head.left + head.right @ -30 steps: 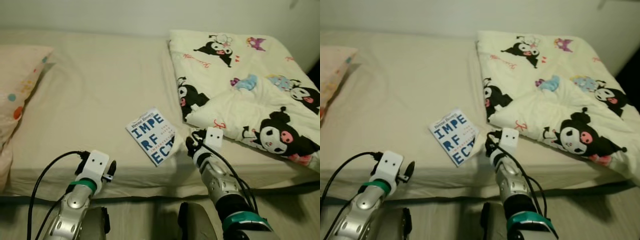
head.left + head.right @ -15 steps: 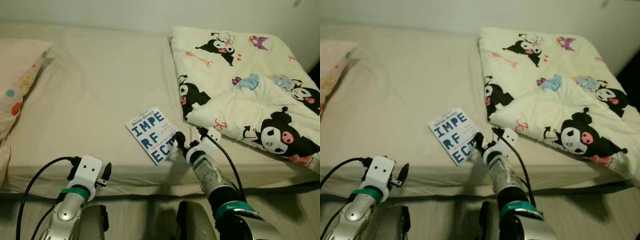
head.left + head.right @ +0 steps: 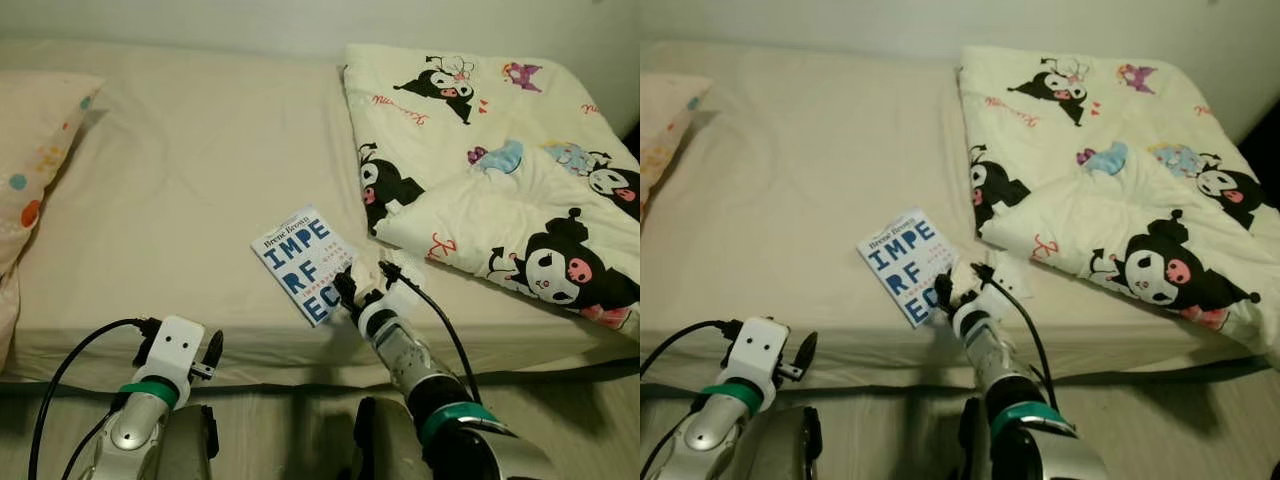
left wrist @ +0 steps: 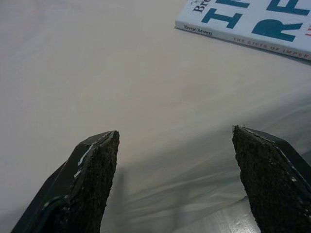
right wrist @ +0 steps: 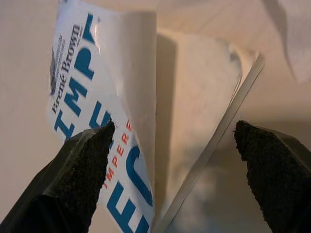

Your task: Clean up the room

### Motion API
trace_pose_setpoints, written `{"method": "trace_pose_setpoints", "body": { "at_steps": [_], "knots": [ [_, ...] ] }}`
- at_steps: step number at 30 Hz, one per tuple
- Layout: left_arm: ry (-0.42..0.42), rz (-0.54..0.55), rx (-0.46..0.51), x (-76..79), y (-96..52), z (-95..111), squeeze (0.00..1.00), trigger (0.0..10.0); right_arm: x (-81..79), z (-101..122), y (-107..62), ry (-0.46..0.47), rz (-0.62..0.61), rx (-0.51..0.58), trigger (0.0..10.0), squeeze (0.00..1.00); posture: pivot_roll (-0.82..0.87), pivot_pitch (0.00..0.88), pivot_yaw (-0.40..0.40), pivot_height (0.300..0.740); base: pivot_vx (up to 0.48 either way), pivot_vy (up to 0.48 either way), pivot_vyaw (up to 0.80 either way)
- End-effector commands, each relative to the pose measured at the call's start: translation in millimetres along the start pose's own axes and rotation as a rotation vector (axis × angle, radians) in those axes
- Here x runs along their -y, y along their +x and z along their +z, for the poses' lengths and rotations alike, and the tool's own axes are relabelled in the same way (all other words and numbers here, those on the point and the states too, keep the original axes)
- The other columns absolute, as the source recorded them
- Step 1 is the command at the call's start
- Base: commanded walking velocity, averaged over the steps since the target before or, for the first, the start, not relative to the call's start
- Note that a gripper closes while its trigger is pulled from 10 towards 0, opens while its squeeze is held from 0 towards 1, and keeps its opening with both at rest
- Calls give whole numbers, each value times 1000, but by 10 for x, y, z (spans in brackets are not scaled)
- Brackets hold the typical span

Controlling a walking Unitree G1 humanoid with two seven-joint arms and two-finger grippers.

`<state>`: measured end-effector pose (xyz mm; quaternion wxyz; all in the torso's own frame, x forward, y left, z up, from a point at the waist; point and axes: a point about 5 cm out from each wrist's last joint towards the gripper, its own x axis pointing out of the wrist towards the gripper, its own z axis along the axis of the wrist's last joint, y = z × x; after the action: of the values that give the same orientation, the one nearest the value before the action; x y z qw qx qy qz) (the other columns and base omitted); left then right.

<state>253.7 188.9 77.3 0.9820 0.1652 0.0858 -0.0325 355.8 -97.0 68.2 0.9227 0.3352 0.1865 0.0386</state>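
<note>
A white paperback book (image 3: pixel 305 262) with big blue letters lies on the beige bed sheet (image 3: pixel 180 170), near the front edge. My right gripper (image 3: pixel 349 291) is at the book's near right corner. In the right wrist view its fingers (image 5: pixel 73 170) stand wide apart, open, and the book's front cover (image 5: pixel 129 73) curls up between them, baring a blank page. My left gripper (image 3: pixel 212 349) hovers over the bed's front edge, left of the book. It is open, with only sheet between its fingertips (image 4: pixel 85 184), and the book's spine (image 4: pixel 252 29) lies beyond them.
A folded cream blanket (image 3: pixel 490 170) printed with black cartoon characters covers the bed's right half, its edge close to the book. A spotted pillow (image 3: pixel 35 150) lies at the far left. The wall runs behind the bed, and the floor shows along the mattress front.
My right gripper has moved left, from beside the blanket's edge to the book's near corner, and now straddles it. The left arm has shifted a little sideways.
</note>
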Motion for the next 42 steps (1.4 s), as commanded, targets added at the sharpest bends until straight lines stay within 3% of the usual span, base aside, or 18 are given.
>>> {"method": "trace_pose_setpoints", "body": {
  "at_steps": [1, 9, 10, 15, 16, 20, 21, 25, 26, 27, 29, 33, 34, 35, 36, 38, 42],
  "knots": [
    [-2, -16, -32, 39, -42, -65, 0, 10000, 34, -81, -13, 5, -12, -35, 10000, 1000, 129, 172, -62, 566, 0, 0, 0],
    [-4, -15, -36, 50, -82, -51, 0, 10000, -14, -258, -26, 65, 23, -122, 10000, 1000, 146, 188, -71, 566, 0, 0, 0],
    [-4, -15, -38, 44, -100, -55, 0, 10000, -69, -289, -21, 110, 54, -138, 10000, 1000, 148, 190, -73, 566, 0, 0, 0],
    [2, -16, -44, 34, -135, -65, 0, 10000, -145, -326, -17, 136, 94, -153, 10000, 1000, 168, 198, -82, 566, 0, 0, 0],
    [4, -15, -45, 26, -146, -66, 0, 10000, -157, -341, -18, 147, 100, -156, 10000, 878, 174, 201, -85, 566, 0, 0, 0],
    [10, -4, -48, -13, -183, -65, 0, 10000, -179, -375, -21, 201, 102, -154, 10000, 765, 192, 216, -96, 566, 0, 0, 0],
    [16, 7, -56, -51, -237, -71, 0, 10000, -215, -396, -19, 254, 103, -148, 10000, 608, 207, 229, -104, 566, 0, 0, 0],
    [19, 11, -61, -63, -277, -76, 0, 10000, -236, -409, -18, 270, 102, -148, 10000, 576, 211, 236, -107, 566, 0, 0, 0],
    [20, 11, -62, -62, -298, -75, 0, 10000, -245, -410, -16, 284, 102, -144, 10000, 443, 218, 243, -114, 566, 0, 0, 0],
    [20, 13, -63, -67, -315, -72, 0, 10000, -263, -403, -11, 314, 102, -137, 10000, 396, 222, 248, -117, 566, 0, 0, 0],
    [20, 13, -63, -67, -315, -72, 0, 10000, -263, -403, -11, 314, 102, -137, 10000, 396, 222, 248, -117, 566, 0, 0, 0],
    [17, 21, -67, -83, -390, -71, 0, 10000, -419, -382, 14, 414, 150, -123, 10000, 161, 222, 265, -122, 566, 0, 0, 0],
    [17, 21, -67, -83, -390, -71, 0, 10000, -419, -382, 14, 414, 150, -123, 10000, 161, 222, 265, -122, 566, 0, 0, 0],
    [16, 20, -69, -82, -406, -76, 0, 10000, -486, -383, 20, 437, 173, -129, 10000, 0, 221, 266, -123, 566, 0, 0, 0],
    [16, 20, -69, -82, -406, -76, 0, 10000, -486, -383, 20, 437, 173, -129, 10000, 0, 221, 266, -123, 566, 0, 0, 0],
    [12, 20, -73, -78, -423, -79, 0, 10000, -662, -394, 30, 469, 233, -148, 10000, 0, 221, 270, -124, 566, 0, 0, 0],
    [11, 20, -74, -76, -432, -78, 0, 10000, -741, -403, 30, 479, 260, -158, 10000, 0, 222, 275, -125, 566, 0, 0, 0]
  ]
}}
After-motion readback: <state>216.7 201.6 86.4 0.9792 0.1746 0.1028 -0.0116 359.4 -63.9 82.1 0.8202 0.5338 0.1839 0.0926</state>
